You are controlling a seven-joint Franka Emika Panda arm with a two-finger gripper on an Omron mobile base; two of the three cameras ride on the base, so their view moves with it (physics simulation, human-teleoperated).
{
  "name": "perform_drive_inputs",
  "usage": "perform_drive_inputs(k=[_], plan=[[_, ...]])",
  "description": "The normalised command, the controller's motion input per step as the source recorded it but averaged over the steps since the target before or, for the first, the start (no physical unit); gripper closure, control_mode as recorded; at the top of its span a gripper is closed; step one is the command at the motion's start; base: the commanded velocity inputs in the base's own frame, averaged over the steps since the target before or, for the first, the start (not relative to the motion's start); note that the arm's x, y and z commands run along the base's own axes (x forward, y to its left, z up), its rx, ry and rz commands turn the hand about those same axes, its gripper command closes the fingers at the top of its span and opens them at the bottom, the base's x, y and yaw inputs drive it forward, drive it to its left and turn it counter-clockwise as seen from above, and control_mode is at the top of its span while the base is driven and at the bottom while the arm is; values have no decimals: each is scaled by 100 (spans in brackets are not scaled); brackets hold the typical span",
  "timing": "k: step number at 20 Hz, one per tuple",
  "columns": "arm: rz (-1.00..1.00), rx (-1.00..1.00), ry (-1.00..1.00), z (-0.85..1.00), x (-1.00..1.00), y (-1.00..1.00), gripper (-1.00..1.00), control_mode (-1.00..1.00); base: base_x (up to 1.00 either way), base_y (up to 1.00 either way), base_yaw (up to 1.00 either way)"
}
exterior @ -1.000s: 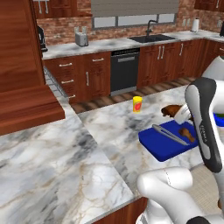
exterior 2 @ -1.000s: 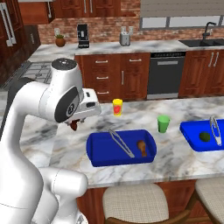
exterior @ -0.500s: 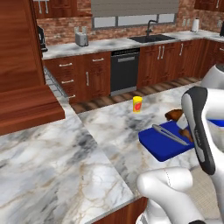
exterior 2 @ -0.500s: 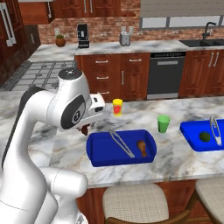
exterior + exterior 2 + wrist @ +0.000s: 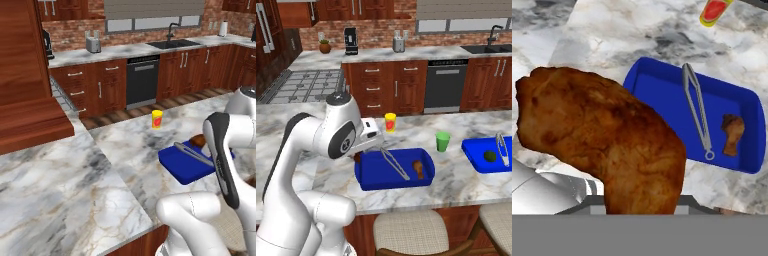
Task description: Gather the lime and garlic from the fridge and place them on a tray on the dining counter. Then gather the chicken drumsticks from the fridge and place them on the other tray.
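My gripper (image 5: pixel 358 156) is shut on a reddish-brown chicken drumstick (image 5: pixel 607 135), which looms large in the hand view and hides the fingertips. It hangs at the left edge of the near blue tray (image 5: pixel 376 175) on the marble dining counter (image 5: pixel 456 180). From the left base view the held drumstick (image 5: pixel 198 140) peeks out beside my forearm, at the tray's (image 5: pixel 180 167) far edge. A second drumstick (image 5: pixel 418 169) lies in this tray beside metal tongs (image 5: pixel 395 163). The lime (image 5: pixel 489 156) sits in the other blue tray (image 5: pixel 473 150) at the right. The garlic is out of view.
A yellow cup (image 5: pixel 390 122) stands behind the near tray and a light green cup (image 5: pixel 442 141) between the two trays. More tongs (image 5: pixel 501 147) lie in the right tray. Long slim handles, maybe the fridge (image 5: pixel 263 30), show at far left. Stools stand below the counter's front edge.
The arm has swung the held drumstick right and down, from over bare marble to the left edge of the near tray. The grip has not changed.
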Motion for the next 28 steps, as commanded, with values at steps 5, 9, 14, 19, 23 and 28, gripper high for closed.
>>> perform_drive_inputs(k=[5, 9, 14, 19, 23, 28], plan=[[-1, 0, -4, -40, 4, 0, 100, -100, 0, 0, 0], [0, 0, -7, -39, 31, 0, 100, -100, 0, 0, 0], [0, 0, 0, -37, 55, 0, 100, -100, 0, 0, 0], [0, 0, 8, -30, 42, -1, 100, -100, 0, 0, 0], [0, 0, 10, -32, 20, -14, 100, -100, 0, 0, 0], [0, 0, 3, -32, 22, -11, 100, -100, 0, 0, 0]])
